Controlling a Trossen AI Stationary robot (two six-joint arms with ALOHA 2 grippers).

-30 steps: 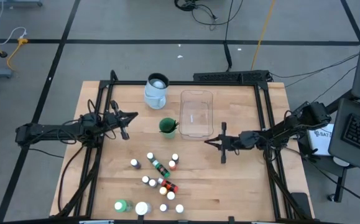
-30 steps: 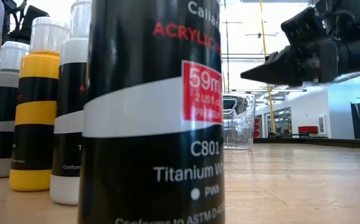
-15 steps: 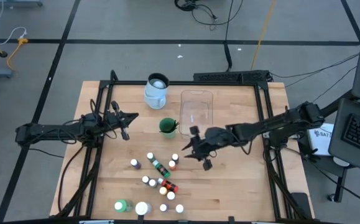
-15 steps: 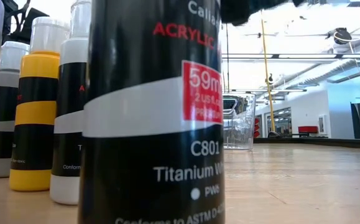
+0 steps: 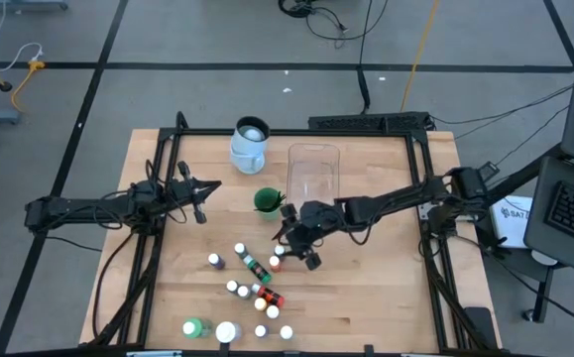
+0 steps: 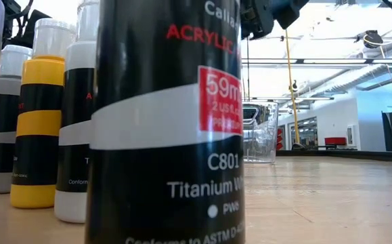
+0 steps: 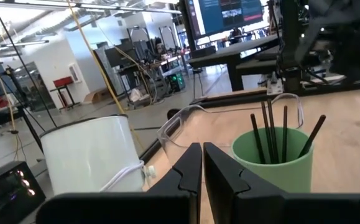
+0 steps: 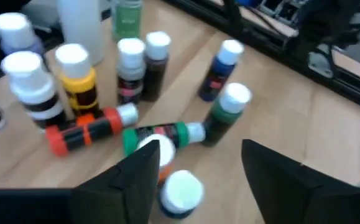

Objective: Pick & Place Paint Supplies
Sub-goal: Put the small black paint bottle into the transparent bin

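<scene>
Right pincer point(image 5: 296, 245) hangs wide open over the paint bottles point(image 5: 258, 288) near the worktop's point(image 5: 386, 288) six o'clock, probably lining up a grab; left pincer point(image 5: 199, 198) waits closed at nine.

— What carries everything?
— A pale wooden surface point(image 5: 386, 288) with a black frame along its edges.
— And what sits on it?
— At the far side, a pale blue-white jug point(image 5: 250, 145), with a clear plastic tub point(image 5: 313, 180) beside it. Near those stands a green cup point(image 5: 267, 201) holding dark brushes point(image 7: 270, 129).
— Nearer?
— A loose cluster of white-capped paint bottles point(image 5: 257, 283), most upright; a red one point(image 5: 268, 296) and a green one point(image 5: 256, 265) lie on their sides. At the near edge, a larger green bottle point(image 5: 194, 328) just beside a white jar point(image 5: 227, 332).
</scene>
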